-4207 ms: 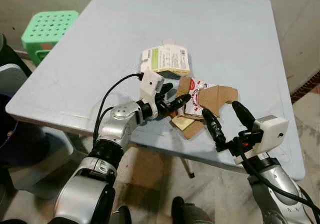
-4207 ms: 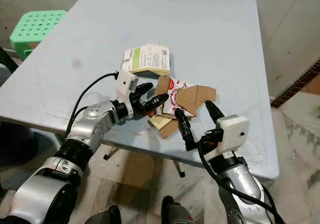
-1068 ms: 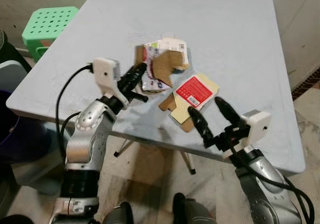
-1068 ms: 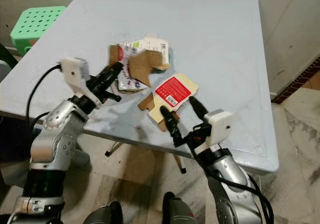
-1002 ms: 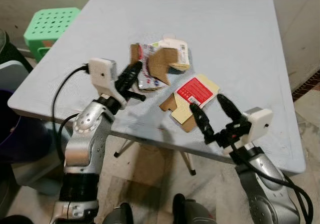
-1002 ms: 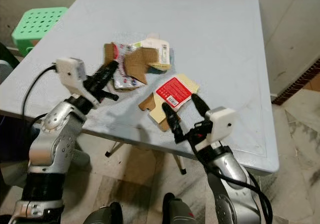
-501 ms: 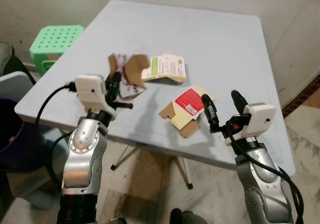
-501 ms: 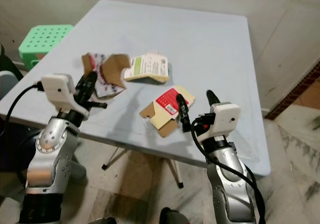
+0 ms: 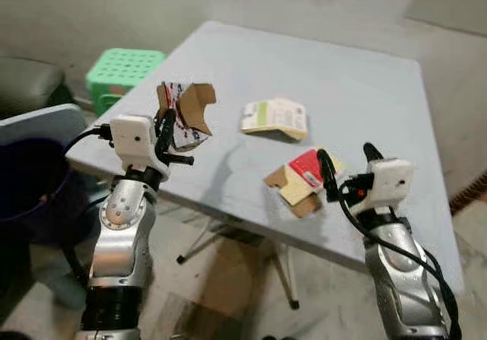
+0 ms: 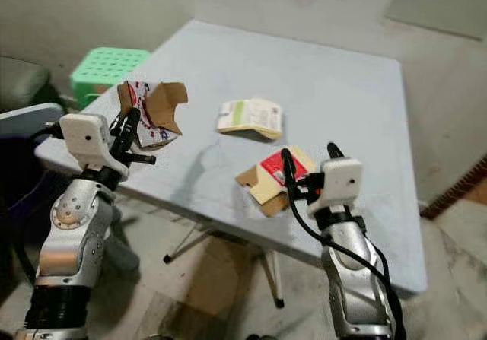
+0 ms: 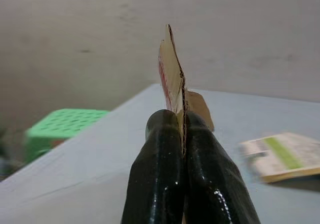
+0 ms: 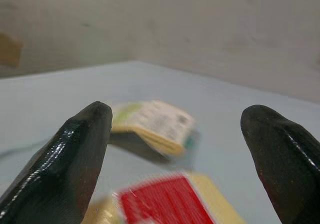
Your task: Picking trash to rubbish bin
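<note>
Left end effector [image 9: 166, 127] was raised above the near left corner of the bench [image 9: 358, 96], its two black fingers [image 11: 160, 169] pressed together on a torn piece of brown cardboard [image 9: 186, 115] with a white and red printed face; the cardboard stood clear of the bench surface, upright between the fingers, its free flap curling toward the bench centre; in the left wrist view the card edge ran straight up from between the closed fingertips. Right end effector [image 9: 346, 165] hovered at the near right part of the bench, fingers spread well apart and gripping nothing; it sat just beside a flattened box with a red label [image 9: 304, 174], which lay on the bench close to the near edge; from the head views contact between the nearer fingertip and this box could not be judged; the right wrist view showed the red label low between the two spread fingertips [image 12: 75, 154]. A second flattened carton, white with a green stripe [image 9: 275, 118], lay flat near the bench centre, apart from both end effectors and from the red-labelled box. A green plastic stool [image 9: 124, 70] with a perforated top stood on the floor beyond the left side of the bench; a dark purple bin [image 9: 30, 192] sat on a pale plastic chair to the left of the left arm, below bench level.
</note>
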You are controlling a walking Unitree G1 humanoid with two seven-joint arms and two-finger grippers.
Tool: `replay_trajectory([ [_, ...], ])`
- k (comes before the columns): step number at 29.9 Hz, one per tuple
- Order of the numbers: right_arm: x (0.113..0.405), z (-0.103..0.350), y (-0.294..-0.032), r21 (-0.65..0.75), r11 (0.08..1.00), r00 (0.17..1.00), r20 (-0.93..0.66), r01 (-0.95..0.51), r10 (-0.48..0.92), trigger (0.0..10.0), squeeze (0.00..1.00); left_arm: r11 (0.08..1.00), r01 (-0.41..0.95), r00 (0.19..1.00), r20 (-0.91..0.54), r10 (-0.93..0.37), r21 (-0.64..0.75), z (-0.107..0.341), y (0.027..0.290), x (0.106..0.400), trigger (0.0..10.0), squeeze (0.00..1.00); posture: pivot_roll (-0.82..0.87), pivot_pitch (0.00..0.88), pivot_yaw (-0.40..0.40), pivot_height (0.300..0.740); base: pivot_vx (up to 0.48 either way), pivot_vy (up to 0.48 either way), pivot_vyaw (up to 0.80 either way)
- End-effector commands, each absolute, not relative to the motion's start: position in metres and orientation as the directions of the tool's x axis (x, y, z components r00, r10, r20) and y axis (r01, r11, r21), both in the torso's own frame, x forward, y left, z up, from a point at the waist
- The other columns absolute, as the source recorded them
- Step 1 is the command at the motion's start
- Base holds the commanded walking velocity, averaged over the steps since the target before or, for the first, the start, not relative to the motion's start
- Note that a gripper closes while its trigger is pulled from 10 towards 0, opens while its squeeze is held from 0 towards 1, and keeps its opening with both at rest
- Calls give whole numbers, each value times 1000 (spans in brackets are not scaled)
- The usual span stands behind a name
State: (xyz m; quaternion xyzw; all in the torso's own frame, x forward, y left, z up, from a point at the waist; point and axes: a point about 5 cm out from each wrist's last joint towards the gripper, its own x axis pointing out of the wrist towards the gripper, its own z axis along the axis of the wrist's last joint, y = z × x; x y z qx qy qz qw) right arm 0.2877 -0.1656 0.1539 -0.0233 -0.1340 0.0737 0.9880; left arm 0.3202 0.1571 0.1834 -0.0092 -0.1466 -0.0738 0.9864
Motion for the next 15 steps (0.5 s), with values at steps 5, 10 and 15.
replay_trajectory([
  [5,291,148,-166,-73,988,959,241,-138,152,10000,0,988,145,941,315,-124,-44,190,156,328,10000,0,-28,68,-35,740,0,0,800],
  [10,292,146,-165,-86,986,959,236,-141,158,10000,0,990,126,948,303,-103,-60,187,159,331,10000,0,-30,69,-35,740,0,0,800],
  [15,293,146,-166,-87,987,960,235,-137,154,10000,0,991,124,954,280,-104,-57,184,160,334,10000,0,-31,69,-38,740,0,175,800],
])
